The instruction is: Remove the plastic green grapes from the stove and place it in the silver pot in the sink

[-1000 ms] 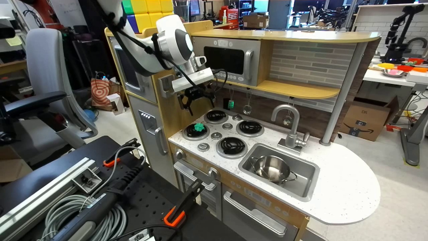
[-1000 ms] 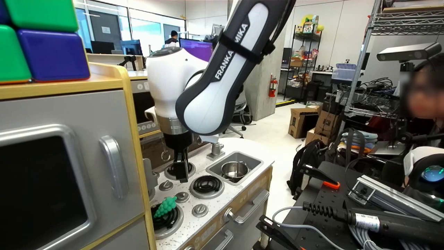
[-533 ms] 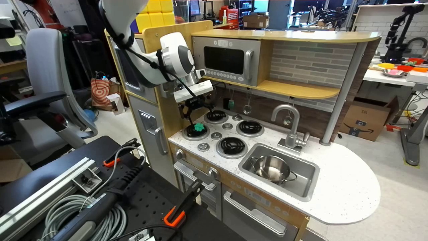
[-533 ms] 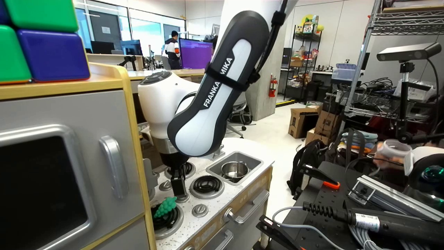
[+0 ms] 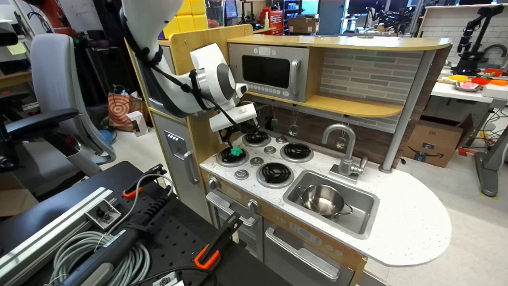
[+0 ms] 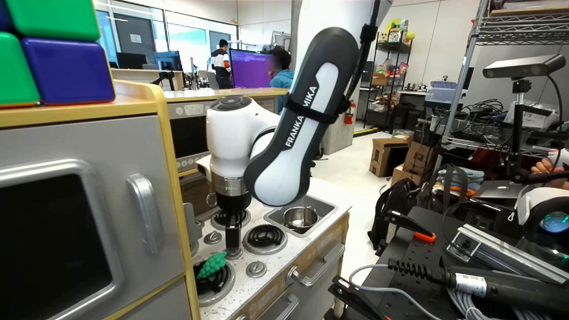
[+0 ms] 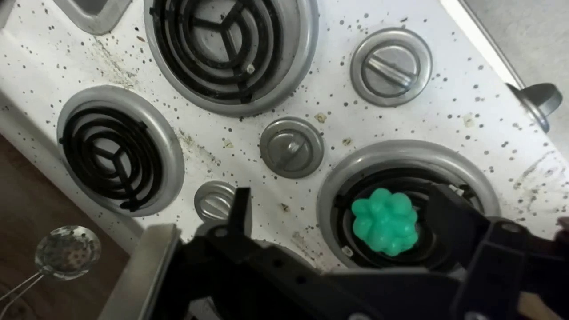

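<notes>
The plastic green grapes [image 5: 236,151] lie on a burner of the white stove [image 5: 274,157], at the end by the tall cabinet. They also show in an exterior view [image 6: 212,265] and in the wrist view [image 7: 386,222]. My gripper [image 7: 340,200] is open and empty above the stove. In the wrist view the grapes are between its two fingers, nearer the right one. In an exterior view the gripper [image 6: 233,242] stands apart from the grapes, over a knob. The silver pot [image 5: 323,200] sits inside the sink [image 5: 359,216]; pot and sink show in both exterior views.
The tall wooden cabinet [image 5: 200,119] stands close beside the stove. The microwave [image 5: 270,71] and shelf [image 5: 357,107] overhang the back. The arched faucet [image 5: 347,151] rises behind the sink. Utensils hang at the back wall, one strainer [image 7: 68,252] showing in the wrist view. Knobs [image 7: 291,146] stand between burners.
My gripper has come down towards the stove over the last second. In the last half second it has shifted slightly to the right in both exterior views. The grapes and pot have not moved.
</notes>
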`<action>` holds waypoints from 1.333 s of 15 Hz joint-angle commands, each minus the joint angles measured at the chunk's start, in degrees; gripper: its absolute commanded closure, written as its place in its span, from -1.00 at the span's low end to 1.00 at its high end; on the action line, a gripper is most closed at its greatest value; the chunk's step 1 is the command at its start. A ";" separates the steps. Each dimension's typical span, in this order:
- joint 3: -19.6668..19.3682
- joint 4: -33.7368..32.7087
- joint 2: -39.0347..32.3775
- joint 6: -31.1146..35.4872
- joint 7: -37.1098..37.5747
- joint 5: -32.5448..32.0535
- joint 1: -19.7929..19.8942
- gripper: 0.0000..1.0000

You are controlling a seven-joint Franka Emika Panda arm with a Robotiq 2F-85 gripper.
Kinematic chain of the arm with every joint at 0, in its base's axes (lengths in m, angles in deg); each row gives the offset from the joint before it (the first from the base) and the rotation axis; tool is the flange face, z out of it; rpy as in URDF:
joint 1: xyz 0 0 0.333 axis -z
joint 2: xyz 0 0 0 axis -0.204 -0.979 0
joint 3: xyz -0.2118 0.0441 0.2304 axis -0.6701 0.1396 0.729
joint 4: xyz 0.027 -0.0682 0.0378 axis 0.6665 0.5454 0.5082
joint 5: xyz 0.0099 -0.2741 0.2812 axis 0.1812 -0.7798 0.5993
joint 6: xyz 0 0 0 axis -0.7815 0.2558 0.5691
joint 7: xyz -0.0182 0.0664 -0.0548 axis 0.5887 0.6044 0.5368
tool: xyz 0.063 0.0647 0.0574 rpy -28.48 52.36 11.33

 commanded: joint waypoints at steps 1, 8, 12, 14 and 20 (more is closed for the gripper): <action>-4.88 7.07 0.68 15.50 3.56 -1.20 -2.36 -1.00; 11.59 9.79 1.18 12.14 -8.09 -3.97 12.41 -1.00; 11.18 3.33 -0.42 1.41 -13.41 2.56 9.14 -1.00; 6.96 -0.15 -1.27 -0.40 -12.09 2.30 4.62 -1.00; 6.13 -9.82 -6.45 -10.76 -14.57 2.14 1.21 -1.00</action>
